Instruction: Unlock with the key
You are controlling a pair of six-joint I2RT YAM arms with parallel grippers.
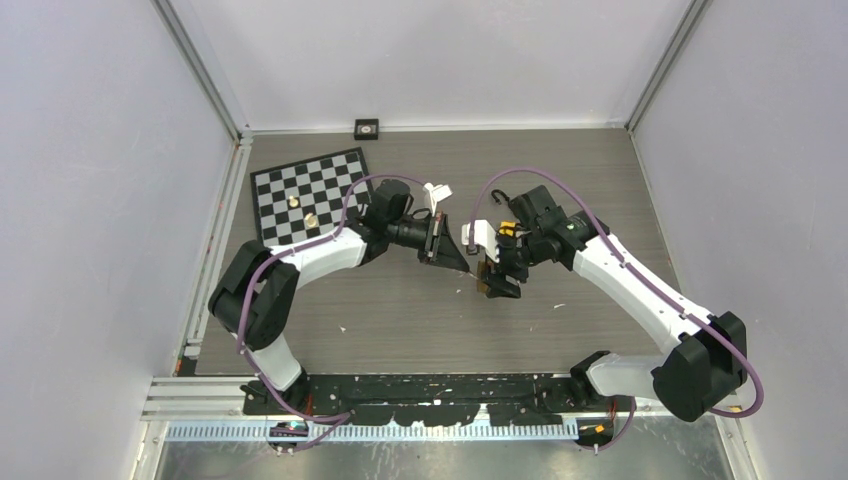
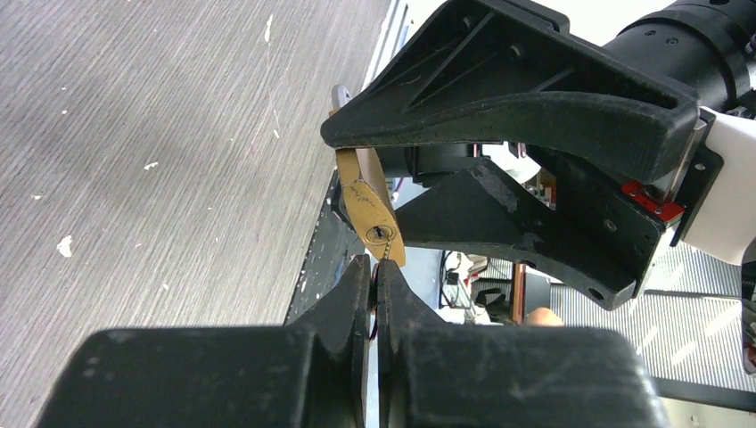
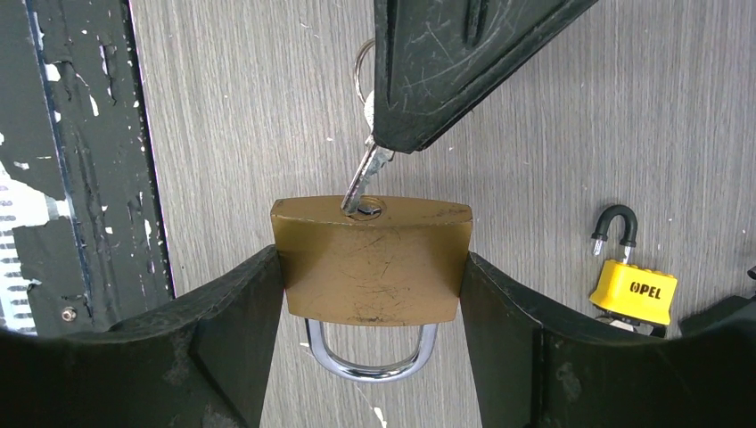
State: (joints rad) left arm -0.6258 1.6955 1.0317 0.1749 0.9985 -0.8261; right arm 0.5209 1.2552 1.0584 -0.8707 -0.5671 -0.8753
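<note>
The brass padlock point(image 3: 370, 254) is held off the table point(image 3: 553, 134), about midway between the two arms. The right gripper point(image 3: 371, 267) clamps it by its two narrow sides, so the jaws stand wide, spread across the body. The chrome shackle point(image 3: 370, 361) points back toward the right wrist, and we see both its legs running into the body. The keyhole face points away, toward the left arm.

The left gripper point(image 2: 375, 276) is pinched tight on the key point(image 3: 364, 178), with the blade showing past the black fingers on one side and the key's ring on the other. We see the tip of the blade at the edge of the keyhole at a slight slant, not in it.

A yellow padlock point(image 3: 635, 290) with a black shackle lies on the table to one side, apart from the brass one. A checkerboard point(image 1: 305, 195) lies flat at the far left of the table.
</note>
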